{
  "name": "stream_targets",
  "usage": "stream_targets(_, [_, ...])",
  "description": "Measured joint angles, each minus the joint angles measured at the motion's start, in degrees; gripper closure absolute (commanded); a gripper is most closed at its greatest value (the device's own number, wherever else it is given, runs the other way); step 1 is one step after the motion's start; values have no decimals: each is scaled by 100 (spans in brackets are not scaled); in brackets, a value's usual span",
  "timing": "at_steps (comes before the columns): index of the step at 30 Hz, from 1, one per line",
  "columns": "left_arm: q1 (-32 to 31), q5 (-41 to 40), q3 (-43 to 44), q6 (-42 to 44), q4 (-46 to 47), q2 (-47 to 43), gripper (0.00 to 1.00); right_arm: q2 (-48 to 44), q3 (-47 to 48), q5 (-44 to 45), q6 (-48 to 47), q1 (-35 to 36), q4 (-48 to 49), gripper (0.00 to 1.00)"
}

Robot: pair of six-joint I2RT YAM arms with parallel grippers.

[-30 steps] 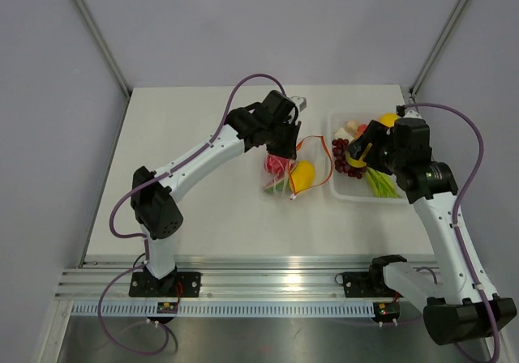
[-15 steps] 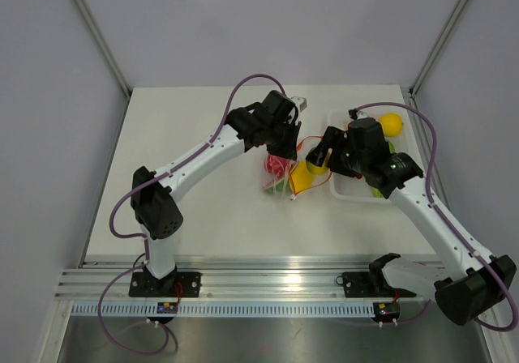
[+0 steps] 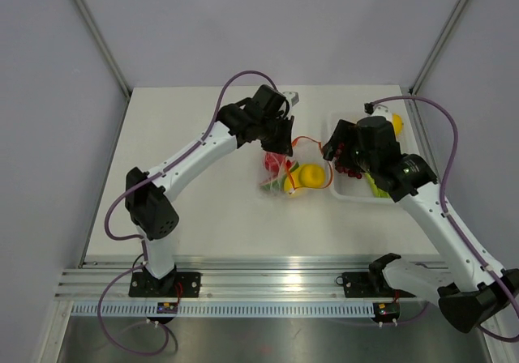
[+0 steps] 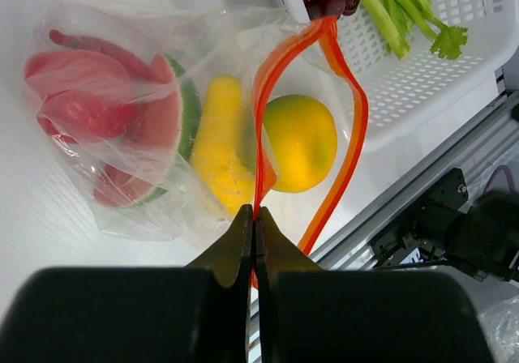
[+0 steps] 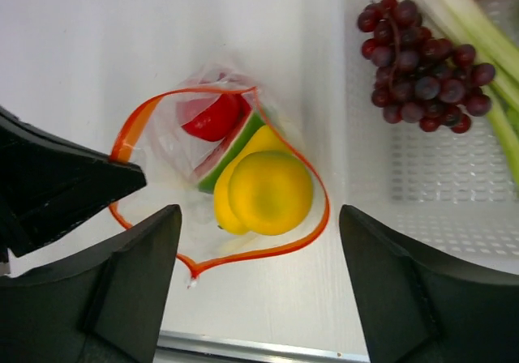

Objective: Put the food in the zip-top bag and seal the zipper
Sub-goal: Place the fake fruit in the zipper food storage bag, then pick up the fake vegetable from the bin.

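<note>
Two arms meet over the zip-top bag (image 4: pixel 105 177), which lies on the white table (image 3: pixel 203 209) just left of the white slotted tray (image 4: pixel 454 71). The left gripper (image 4: pixel 255 217) is pinched tight on the orange zipper (image 4: pixel 354 120), holding the mouth in an open loop. A lemon (image 5: pixel 270 191) sits in that mouth, beside a watermelon slice (image 4: pixel 170 128), red pieces (image 4: pixel 73 104) and a long yellow piece (image 4: pixel 217 152), perhaps a banana. The right gripper (image 5: pixel 259 209) hangs above, fingers spread wide, holding nothing. Purple grapes (image 5: pixel 426 75) and celery stalks (image 4: pixel 397 14) lie in the tray.
</note>
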Motion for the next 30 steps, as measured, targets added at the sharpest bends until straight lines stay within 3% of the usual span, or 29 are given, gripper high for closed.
stream_targets(2, [55, 24, -22, -13, -9, -81, 100, -114, 96, 332, -87, -74, -175, 24])
stream_targets(6, [164, 37, -94, -48, 7, -243, 100, -107, 98, 549, -310, -780, -332, 48])
stream_targets(11, [341, 39, -195, -323, 31, -396, 100, 168, 94, 616, -645, -1974, -380, 54])
stream_targets(15, [605, 17, -501, -693, 201, -634, 100, 695, 339, 522, -876, -2291, -378, 50])
stream_targets(23, [767, 546, -782, -1207, 761, -820, 100, 1690, 612, -216, -957, -2430, -50, 22])
stream_targets(30, [743, 826, -793, -1134, 890, -820, 100, 2933, 1351, -476, -1058, -2430, 205, 20])
